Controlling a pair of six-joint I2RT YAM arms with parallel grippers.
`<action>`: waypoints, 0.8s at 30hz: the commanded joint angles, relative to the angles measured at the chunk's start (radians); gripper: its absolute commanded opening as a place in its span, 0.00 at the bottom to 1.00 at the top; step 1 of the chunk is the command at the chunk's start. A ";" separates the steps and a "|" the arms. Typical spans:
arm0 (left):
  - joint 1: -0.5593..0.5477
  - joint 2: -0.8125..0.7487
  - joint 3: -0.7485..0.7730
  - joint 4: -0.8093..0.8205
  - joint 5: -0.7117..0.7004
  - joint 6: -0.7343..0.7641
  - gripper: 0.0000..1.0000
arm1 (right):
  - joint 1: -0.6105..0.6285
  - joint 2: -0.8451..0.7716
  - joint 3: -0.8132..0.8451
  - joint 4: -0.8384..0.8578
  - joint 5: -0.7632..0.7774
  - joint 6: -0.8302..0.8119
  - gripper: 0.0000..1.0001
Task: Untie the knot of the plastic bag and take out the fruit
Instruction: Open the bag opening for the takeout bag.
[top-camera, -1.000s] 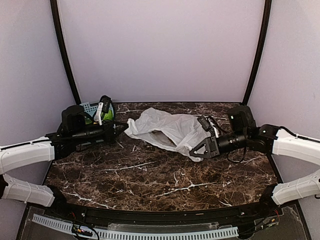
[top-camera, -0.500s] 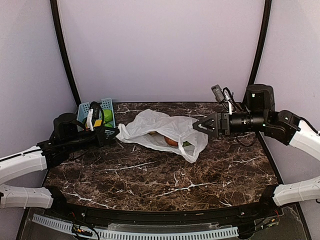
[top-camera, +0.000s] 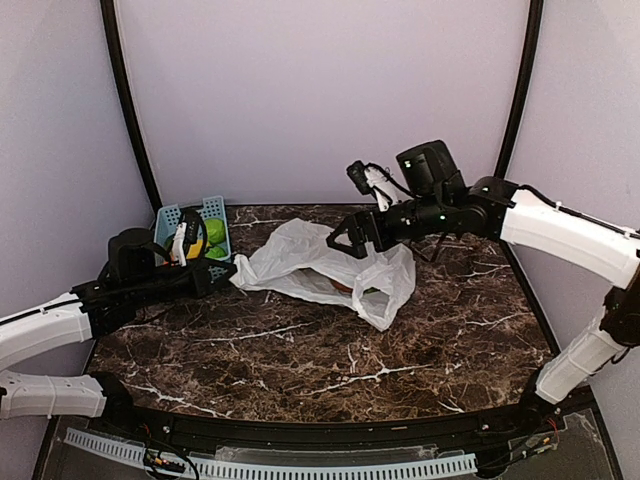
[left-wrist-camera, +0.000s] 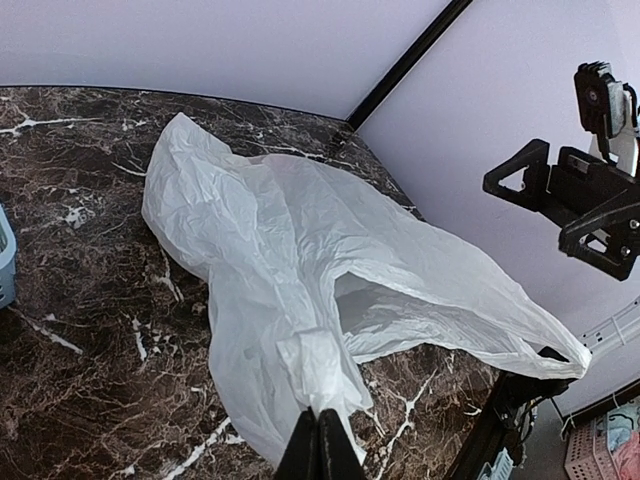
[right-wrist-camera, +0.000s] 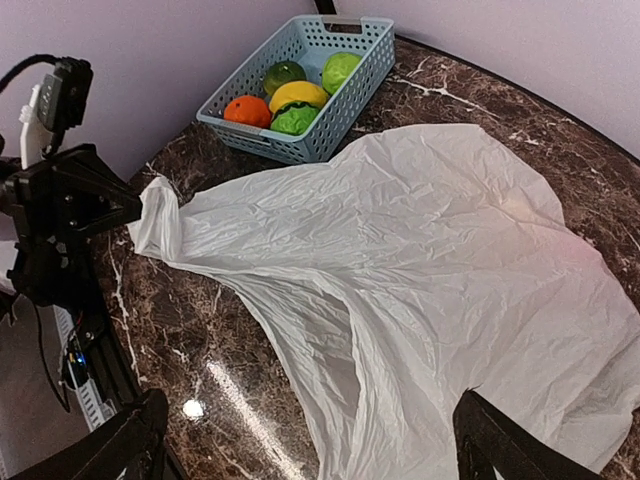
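Plastic bag (top-camera: 300, 255) on counter (top-camera: 300, 350): knot apparently undone; left tool (left-wrist-camera: 320, 432) pinching its edge, right tool (top-camera: 345, 240) spread above; at least two fruits seemingly inside.

Left arm (top-camera: 45, 325) stretched low, forearm near level, pointing inward. Left gripper (top-camera: 222, 272) clamped tight, fingertips pinching bunched edge of plastic bag (top-camera: 290, 255). Right arm (top-camera: 560, 225) held high, reaching inward from right side, wrist tilted down. Right gripper (top-camera: 345, 240) spread wide, holding nothing, hovering above bag.
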 joint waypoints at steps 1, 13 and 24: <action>-0.002 -0.013 0.026 -0.043 0.024 -0.003 0.01 | 0.028 0.123 0.099 -0.048 0.042 -0.115 0.96; -0.002 0.023 0.060 -0.061 0.048 -0.004 0.01 | 0.039 0.383 0.215 -0.037 0.054 -0.251 0.97; -0.002 0.060 0.069 -0.046 0.064 -0.013 0.01 | 0.040 0.462 0.242 -0.004 0.306 -0.302 0.93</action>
